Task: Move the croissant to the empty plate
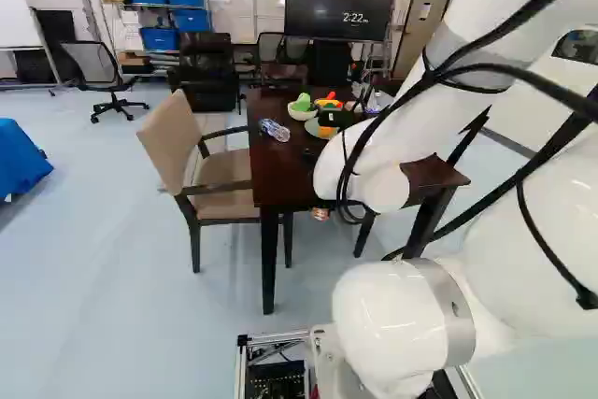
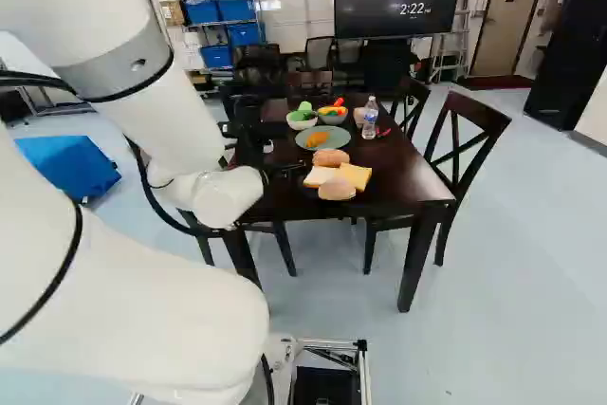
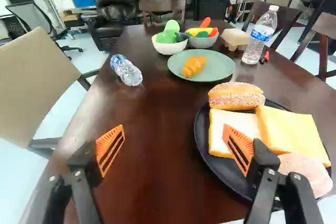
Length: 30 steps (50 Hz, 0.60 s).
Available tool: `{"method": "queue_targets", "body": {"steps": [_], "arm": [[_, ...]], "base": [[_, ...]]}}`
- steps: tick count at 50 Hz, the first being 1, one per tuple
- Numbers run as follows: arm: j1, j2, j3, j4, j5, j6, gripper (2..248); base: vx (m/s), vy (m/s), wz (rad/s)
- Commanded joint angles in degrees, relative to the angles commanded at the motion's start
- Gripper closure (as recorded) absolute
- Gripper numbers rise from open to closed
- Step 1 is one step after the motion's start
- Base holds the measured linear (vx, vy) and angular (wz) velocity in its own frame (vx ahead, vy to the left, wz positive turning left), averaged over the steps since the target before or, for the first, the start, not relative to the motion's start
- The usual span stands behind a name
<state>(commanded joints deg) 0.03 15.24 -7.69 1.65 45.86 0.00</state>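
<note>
Right base view gives us our white arm [image 2: 142,73] left of the middle, with a dark wooden table [image 2: 413,177] ahead of it. A beige padded armchair [image 1: 229,175] stands along one side of the table in the left base view, and a cross-backed wooden chair [image 2: 465,135] stands on the opposite side. Beyond the table we have a large wall screen [image 2: 394,7].

Our black gripper [image 2: 283,169] is spread wide, its fingers well apart with nothing between them but a view of the tabletop. In the wrist view, one orange pad [image 3: 110,148] shows against the dark wood, the other against a white bread slice [image 3: 226,116]; that one is above the slice, not touching it.

That slice lies on a black plate [image 3: 201,140], together with a yellow slice [image 3: 291,129], a sprinkle-coated bun [image 3: 236,95] and a rounded pinkish piece [image 3: 304,169]. Farther ahead we find a green plate [image 3: 223,72], and just beyond it a white bowl [image 3: 169,49] of green food and a gray bowl [image 3: 202,42] of yellow and red food.

One clear water bottle [image 3: 260,35] stands upright near the far side of the black plate; another plastic bottle [image 3: 126,70] lies on its side toward the armchair. Our croissant [image 3: 194,66] rests on the green plate.
</note>
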Motion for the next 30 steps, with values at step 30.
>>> {"method": "queue_targets", "body": {"steps": [30], "arm": [[-0.03, 0.74, 2.61, -1.60, 4.03, 0.00, 3]], "base": [[0.000, 0.000, 0.000]]}}
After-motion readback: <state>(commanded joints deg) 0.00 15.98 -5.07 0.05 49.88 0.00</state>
